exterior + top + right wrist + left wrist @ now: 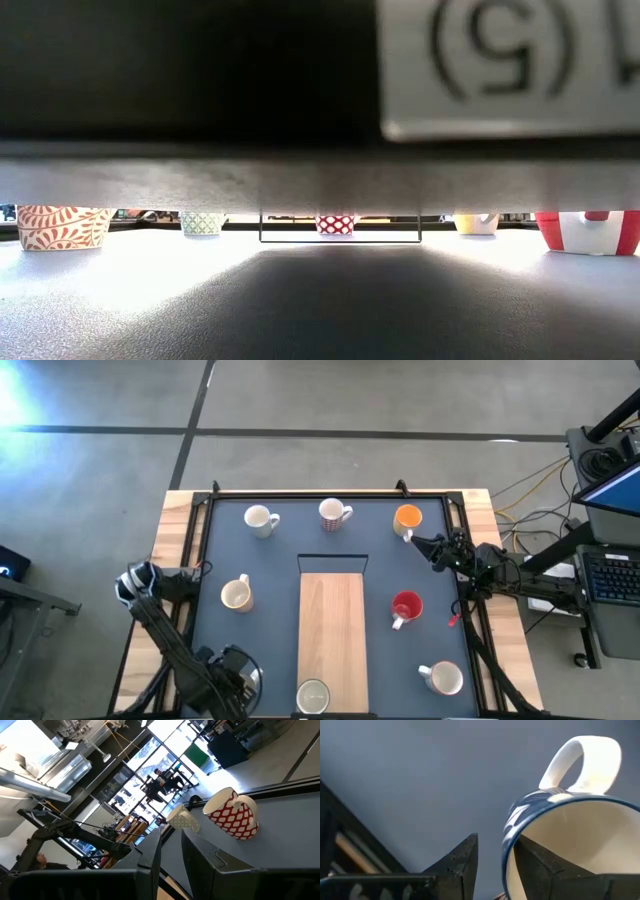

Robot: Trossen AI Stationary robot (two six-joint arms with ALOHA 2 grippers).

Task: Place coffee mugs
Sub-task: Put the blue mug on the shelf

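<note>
Left gripper (495, 839): at the near left of the table, set astride the wall of a blue-rimmed mug (580, 827), one finger inside the cup and one outside. A gap shows by the outer finger, so we judge it not yet clamped.
That mug's place: under the left gripper, to the left of the wooden board (332, 620).
Left-side mugs: a cream mug (236, 593) mid-left and a white mug (260, 520) at the far left, well apart.
Middle: a patterned mug (334, 513) stands just beyond the board's far end.
Right-side mugs: an orange mug (407, 518) at the far right, a red mug (406, 606) nearer and a white mug (443, 678) nearest.
Right gripper (420, 543): held well above the table, fingers narrowly apart and holding nothing.
Handling: we take the mugs for stiff, glazed, slippery and breakable. A pinch across the rim wall suits them best. The handle is a thinner hold and may let the cup swing.
Edges and room: the raised black frame (172, 550) runs close behind the far mugs. The board and the mat beside it look open.
</note>
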